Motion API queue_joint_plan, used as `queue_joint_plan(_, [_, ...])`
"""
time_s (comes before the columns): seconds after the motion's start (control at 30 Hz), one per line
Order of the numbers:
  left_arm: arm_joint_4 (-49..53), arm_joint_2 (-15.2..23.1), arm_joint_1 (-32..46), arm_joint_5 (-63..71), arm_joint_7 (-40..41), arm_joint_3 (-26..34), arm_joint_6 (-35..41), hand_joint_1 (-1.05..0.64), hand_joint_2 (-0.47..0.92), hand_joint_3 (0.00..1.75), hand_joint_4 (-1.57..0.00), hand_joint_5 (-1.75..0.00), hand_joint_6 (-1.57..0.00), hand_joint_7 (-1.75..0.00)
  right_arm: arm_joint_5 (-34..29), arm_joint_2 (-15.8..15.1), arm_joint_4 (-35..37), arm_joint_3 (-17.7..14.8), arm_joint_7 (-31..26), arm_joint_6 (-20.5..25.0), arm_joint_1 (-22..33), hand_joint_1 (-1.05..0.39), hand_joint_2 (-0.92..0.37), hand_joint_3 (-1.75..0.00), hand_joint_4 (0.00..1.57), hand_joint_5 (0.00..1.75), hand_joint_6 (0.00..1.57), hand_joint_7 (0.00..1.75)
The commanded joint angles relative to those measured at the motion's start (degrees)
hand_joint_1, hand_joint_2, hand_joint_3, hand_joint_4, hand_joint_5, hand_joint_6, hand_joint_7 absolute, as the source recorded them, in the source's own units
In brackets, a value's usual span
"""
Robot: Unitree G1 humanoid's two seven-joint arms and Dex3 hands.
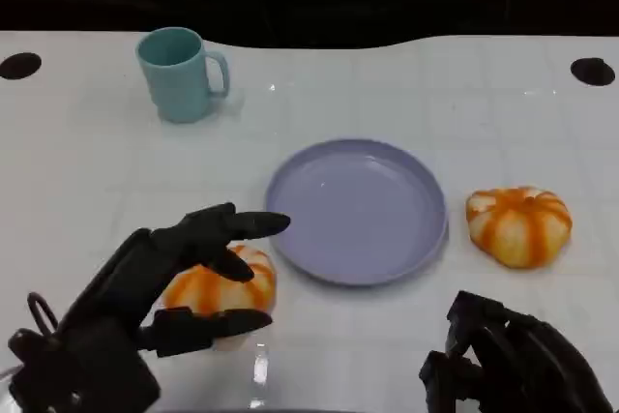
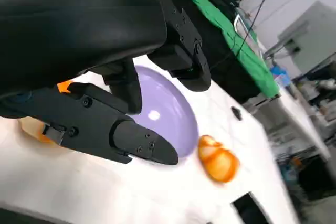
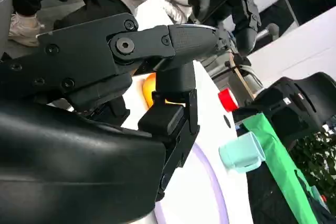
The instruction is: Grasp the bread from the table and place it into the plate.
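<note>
The left hand cups its spread fingers above an orange-striped bread roll on the white table, apparently opening to grasp, not yet lifting. The purple plate sits just beside. The right hand rests curled, holding nothing.

Bare table between near bread and plate; mug far behind

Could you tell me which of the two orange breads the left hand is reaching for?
The bread left of the purple plate; the left hand has its fingers above it. The other bread lies untouched right of the plate.
</note>
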Motion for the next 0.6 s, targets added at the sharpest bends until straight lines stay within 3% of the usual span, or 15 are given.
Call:
queue_joint_plan(0.03, [-4.8, 5.0, -0.4, 9.9, 0.7, -0.9, 1.7, -0.31, 0.76, 0.00, -0.33, -0.57, -0.44, -0.01, 0.0, -0.3, -0.1, -0.3, 0.0, -0.6, -0.3, -0.73, -0.92, -0.23, 0.90, 1.60, 0.81, 1.36])
queue_joint_plan(0.17, [-7.7, 6.5, -0.6, 20.8, 2.9, -2.3, 3.4, -0.32, 0.74, 0.00, -0.43, -0.35, -0.44, 0.00, -0.1, -0.3, 0.1, -0.3, 0.3, -1.0, -0.3, -0.73, -0.92, -0.24, 0.90, 1.60, 0.81, 1.36])
queue_joint_plan(0.3, [-10.1, 7.5, -1.3, 31.0, 2.5, -4.5, 5.8, -0.30, 0.73, 0.00, -0.44, -0.31, -0.41, 0.00, -0.2, -0.4, 0.1, -0.3, 0.3, -1.2, -0.2, -0.73, -0.92, -0.24, 0.90, 1.60, 0.80, 1.36])
queue_joint_plan(0.6, [-12.1, 5.9, -3.6, 45.5, -2.7, -10.0, 14.3, -0.20, 0.72, 0.00, -0.43, -0.25, -0.35, 0.00, 0.1, -0.4, -0.2, -0.4, 0.2, -1.0, 0.0, -0.73, -0.92, -0.24, 0.90, 1.61, 0.80, 1.37])
